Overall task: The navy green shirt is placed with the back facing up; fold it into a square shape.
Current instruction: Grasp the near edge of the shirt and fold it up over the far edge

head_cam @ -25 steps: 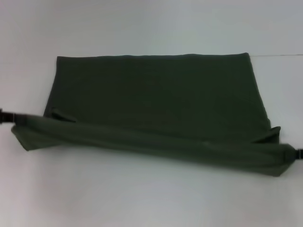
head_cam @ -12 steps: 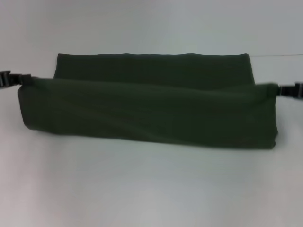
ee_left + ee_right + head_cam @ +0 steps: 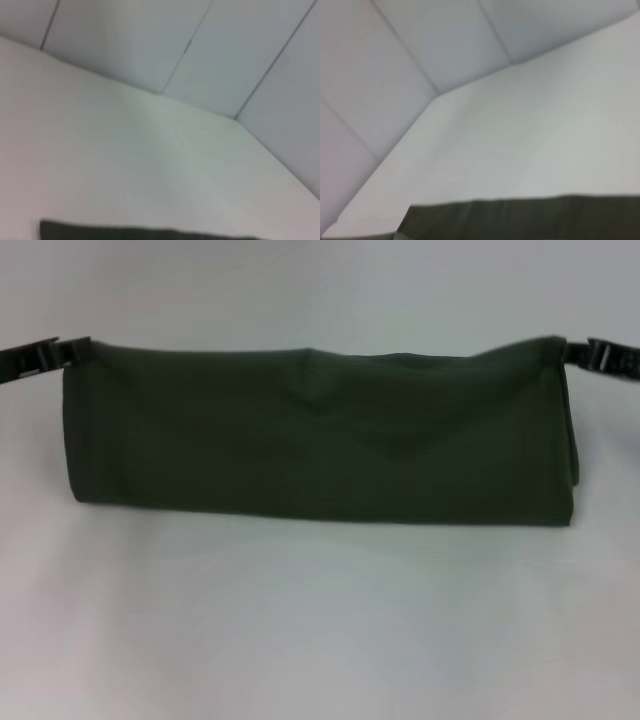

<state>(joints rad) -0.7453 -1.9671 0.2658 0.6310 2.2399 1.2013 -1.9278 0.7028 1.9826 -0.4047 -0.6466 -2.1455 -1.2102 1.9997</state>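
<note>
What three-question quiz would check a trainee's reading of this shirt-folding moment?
1. True or false: the dark olive-green knit shirt lies in a single flat layer on the white table.
2. Which grippers hold the shirt's raised edge? A) left only B) right only C) both
3. Fill in: the left gripper and right gripper sit at opposite ____ of the raised edge.

Key: 1 false, it is doubled over with a fold along its near edge; 2 C; 3 ends.
</note>
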